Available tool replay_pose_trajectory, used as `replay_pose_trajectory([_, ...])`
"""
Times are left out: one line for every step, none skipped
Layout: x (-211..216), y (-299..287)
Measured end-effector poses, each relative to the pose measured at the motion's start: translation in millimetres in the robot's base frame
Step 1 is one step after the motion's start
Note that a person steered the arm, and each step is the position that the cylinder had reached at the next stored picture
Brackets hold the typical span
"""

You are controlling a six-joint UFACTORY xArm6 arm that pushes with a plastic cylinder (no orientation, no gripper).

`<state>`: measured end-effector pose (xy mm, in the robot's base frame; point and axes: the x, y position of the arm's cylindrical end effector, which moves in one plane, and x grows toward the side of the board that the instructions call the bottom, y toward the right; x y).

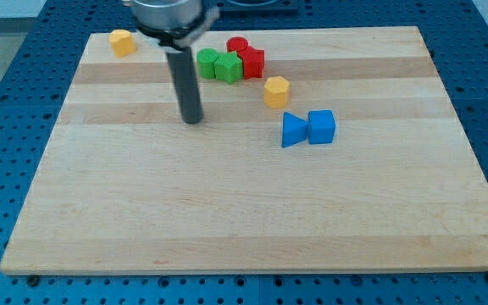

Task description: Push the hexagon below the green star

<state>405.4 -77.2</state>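
Observation:
The yellow hexagon [276, 91] lies on the wooden board [244, 212], right of centre near the view's top. The green star [229, 67] sits up and to the left of it, pressed between a green round block [207, 62] on its left and a red star [252, 62] on its right. My tip [192, 121] rests on the board well to the left of the hexagon and below-left of the green blocks, touching no block.
A red round block [238, 45] sits just above the red star. A blue triangle [292, 130] and a blue cube [321, 126] lie side by side below the hexagon. Another yellow block [122, 41] sits at the board's top left corner.

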Motion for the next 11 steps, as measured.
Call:
replay_pose_trajectory([4.1,46.1])
replay_pose_trajectory([4.1,82.2])
replay_pose_trajectory([2.8,112.6])
replay_pose_trajectory([-12.4,135.1])
replay_pose_trajectory([-31.5,144.2])
replay_pose_trajectory([-34.9,143.3])
replay_pose_trajectory([-38.5,131.8])
replay_pose_trajectory([-53.1,116.7])
replay_pose_trajectory([-67.9,106.5])
replay_pose_trajectory([-77.1,105.1])
replay_pose_trajectory([-75.3,84.3])
